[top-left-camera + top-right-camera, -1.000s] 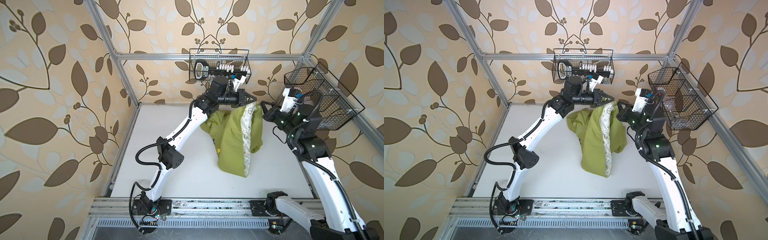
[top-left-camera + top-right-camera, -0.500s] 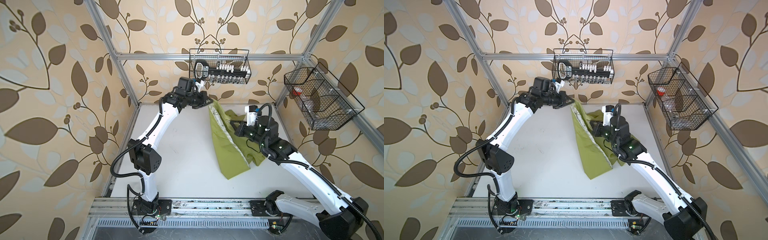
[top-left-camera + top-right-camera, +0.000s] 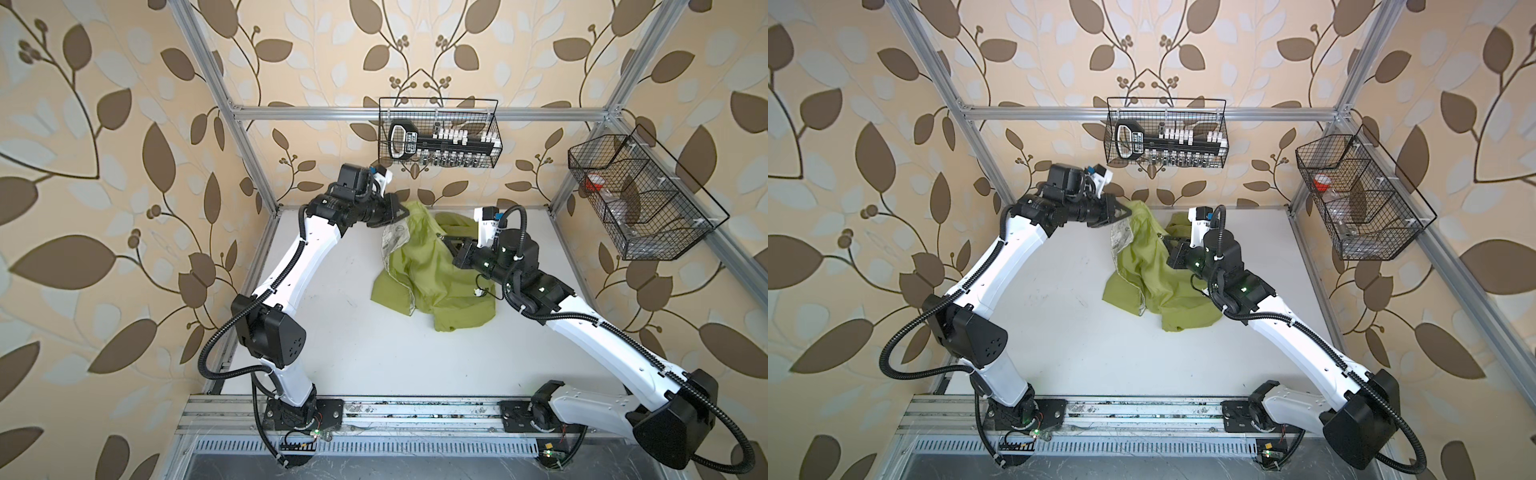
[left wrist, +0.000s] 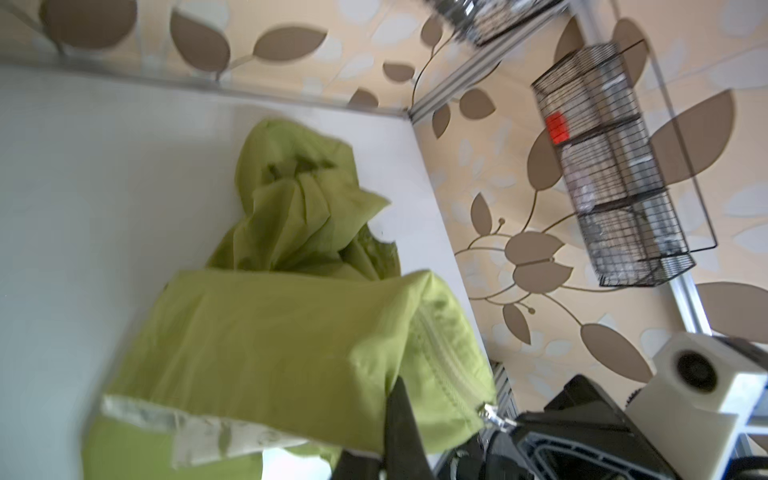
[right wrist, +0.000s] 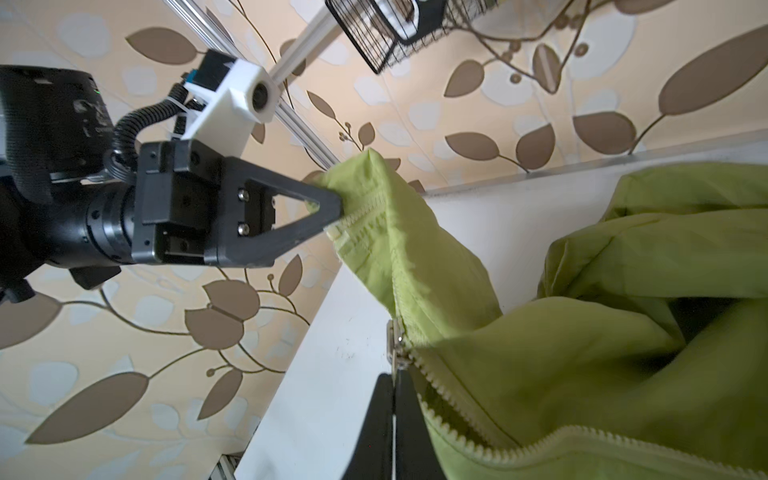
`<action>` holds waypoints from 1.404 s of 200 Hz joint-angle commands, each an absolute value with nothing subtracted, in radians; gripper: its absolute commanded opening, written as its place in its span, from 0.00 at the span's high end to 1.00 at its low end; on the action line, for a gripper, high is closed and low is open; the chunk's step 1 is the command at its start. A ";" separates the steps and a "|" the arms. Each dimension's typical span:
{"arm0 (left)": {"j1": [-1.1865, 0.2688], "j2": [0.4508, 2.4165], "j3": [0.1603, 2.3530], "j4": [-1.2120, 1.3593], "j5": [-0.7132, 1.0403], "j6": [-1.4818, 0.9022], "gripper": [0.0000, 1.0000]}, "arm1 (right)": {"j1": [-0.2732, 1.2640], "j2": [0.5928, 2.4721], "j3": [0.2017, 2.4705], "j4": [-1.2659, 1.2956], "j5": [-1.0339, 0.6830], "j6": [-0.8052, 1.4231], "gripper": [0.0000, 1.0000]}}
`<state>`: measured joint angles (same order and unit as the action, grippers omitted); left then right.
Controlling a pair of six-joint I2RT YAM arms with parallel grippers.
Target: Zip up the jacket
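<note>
- Jacket point(image 3: 432, 274): lime-green and crumpled, mostly heaped on the white worktop point(image 3: 332, 345) toward the far side, between the two arms. One corner is lifted clear of the surface.
- Left tool point(image 5: 332, 208): pressed together, pinching the jacket's front edge right at the end of the zipper point(image 5: 453, 415). It holds this corner up in the air, with pale printed lining point(image 3: 390, 237) hanging just below it.
- Right tool point(image 5: 392, 380): fingers pressed together, their tips at the small metal zipper pull point(image 5: 395, 345). It appears to be pinching the pull's tab, though the contact itself is partly hidden by the fingertips.
- Zipper state: the teeth are joined between the left tool and the pull. Past the pull, the two rows of teeth run apart and curve away slack into the heap. Judged from this, only a short stretch is closed and most of the run is left to do.
- Why held so: the two grips sit near each other on one line of the zipper. My reading is that the left grip anchors the end, so the pull has something to run against.
- Next move likely calls for drawing the pull away from the anchor along the open rows.
- Risk: thin loose cloth beside the teeth could be drawn into the pull. The slack rows may also need straightening.
</note>
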<state>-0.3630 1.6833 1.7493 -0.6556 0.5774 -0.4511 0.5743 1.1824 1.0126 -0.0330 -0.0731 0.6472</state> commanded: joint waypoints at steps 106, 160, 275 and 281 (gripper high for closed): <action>-0.360 0.924 0.785 -0.714 0.219 -0.678 1.00 | 0.831 1.380 0.903 -0.012 -0.036 0.575 1.00; -0.360 0.788 0.625 -0.638 0.181 -0.790 1.00 | 0.899 1.500 0.971 -0.021 -0.044 0.560 1.00; -0.360 0.711 0.631 -0.654 0.097 -0.772 1.00 | 0.905 1.534 1.089 -0.160 0.062 0.431 1.00; -0.360 0.709 0.637 -0.654 0.102 -0.762 1.00 | 0.905 1.532 1.091 -0.162 0.067 0.428 1.00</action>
